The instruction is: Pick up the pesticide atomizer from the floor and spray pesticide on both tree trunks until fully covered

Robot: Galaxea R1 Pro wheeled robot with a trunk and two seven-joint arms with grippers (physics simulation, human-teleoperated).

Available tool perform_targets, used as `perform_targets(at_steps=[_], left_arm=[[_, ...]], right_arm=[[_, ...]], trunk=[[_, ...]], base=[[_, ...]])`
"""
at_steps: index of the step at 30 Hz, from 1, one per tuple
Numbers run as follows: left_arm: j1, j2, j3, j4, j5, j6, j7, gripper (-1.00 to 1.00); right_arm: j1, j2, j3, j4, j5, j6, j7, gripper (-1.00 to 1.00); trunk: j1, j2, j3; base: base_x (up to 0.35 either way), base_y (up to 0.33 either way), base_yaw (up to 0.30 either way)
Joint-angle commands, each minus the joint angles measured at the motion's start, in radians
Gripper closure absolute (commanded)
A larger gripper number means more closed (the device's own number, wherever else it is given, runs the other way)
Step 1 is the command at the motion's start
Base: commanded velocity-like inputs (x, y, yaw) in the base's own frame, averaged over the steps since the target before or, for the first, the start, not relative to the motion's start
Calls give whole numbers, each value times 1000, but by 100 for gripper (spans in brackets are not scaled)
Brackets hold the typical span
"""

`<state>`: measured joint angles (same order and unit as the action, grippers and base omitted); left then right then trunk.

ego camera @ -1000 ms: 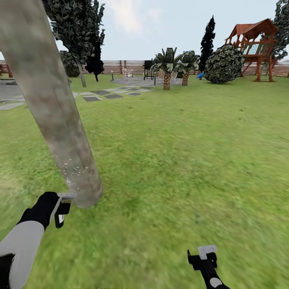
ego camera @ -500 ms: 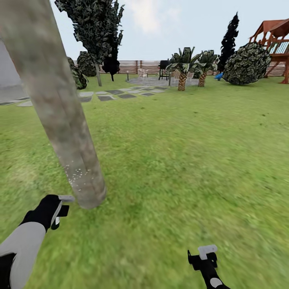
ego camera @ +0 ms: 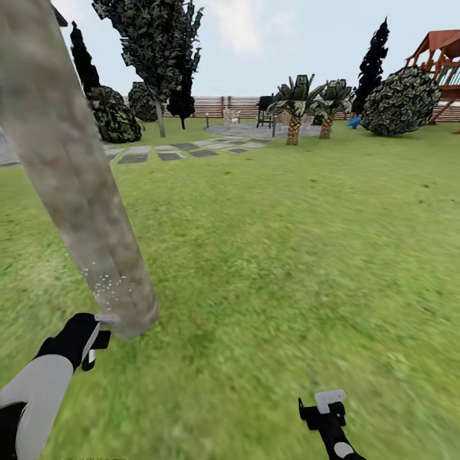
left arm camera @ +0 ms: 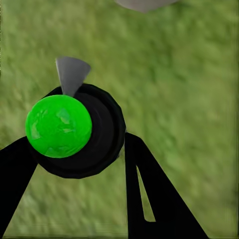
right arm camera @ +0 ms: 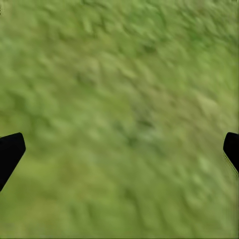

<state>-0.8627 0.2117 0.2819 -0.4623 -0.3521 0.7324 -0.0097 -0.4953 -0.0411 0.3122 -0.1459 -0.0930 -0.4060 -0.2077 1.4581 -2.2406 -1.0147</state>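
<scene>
Closed on the pesticide atomizer [left arm camera: 74,129], a black round-bodied sprayer with a bright green ball cap and a grey cone nozzle: left gripper [ego camera: 94,337], fingers [left arm camera: 154,199] black and pressed against the sprayer body in the left wrist view. Held low, just beside the foot of the thick mottled grey-beige tree trunk [ego camera: 76,185], grey nozzle tip [ego camera: 107,318] pointing towards the bark, a clear gap between. White specks of spray [ego camera: 108,284] dotted on the lowest part of the trunk only; bark above bare of specks.

Judged step: covering this first trunk. Best done by keeping the nozzle aimed square at the bark, raising the arm slowly up the trunk, then working round to the sides not yet speckled. Risk: spray passing the edge of the trunk and wasting itself on the blurry green grass lawn [ego camera: 287,255].

Right gripper [ego camera: 322,409] hanging low by the near edge of the lawn, spread wide, nothing but grass between its black fingertips [right arm camera: 10,152].

Farther out: grey stone paving slabs [ego camera: 185,148], two short palms [ego camera: 306,105], reddish-brown slatted fence [ego camera: 230,105].

Against half a second earlier: camera swung slightly, trunk base seen a little further left, more dark shrubs in view; left gripper much as it was, right gripper unchanged.
</scene>
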Motion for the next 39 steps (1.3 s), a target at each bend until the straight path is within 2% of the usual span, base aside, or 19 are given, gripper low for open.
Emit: perform_targets(at_steps=[1, 10, 24, 39], left_arm=[[-1, -1, 5, -1, -4, 4, -1, 100], [-1, -2, 5, 0, -2, 4, 1, 100], [-1, -2, 5, 1, -4, 4, 1, 100], [-1, 0, 7, -6, -4, 4, 1, 100]], right_arm=[[0, 0, 9, 0, -10, -2, -2, -100], [0, -1, 8, 0, -10, -2, -2, -100], [0, -1, 9, 0, -10, -3, -2, -100], [0, 0, 9, 0, -10, -2, -2, -100]], trunk=[[0, 0, -1], [0, 0, -1], [0, 0, -1], [0, 0, -1]], base=[[94, -267, 260], [148, -266, 260], [85, -269, 25], [33, -275, 264]])
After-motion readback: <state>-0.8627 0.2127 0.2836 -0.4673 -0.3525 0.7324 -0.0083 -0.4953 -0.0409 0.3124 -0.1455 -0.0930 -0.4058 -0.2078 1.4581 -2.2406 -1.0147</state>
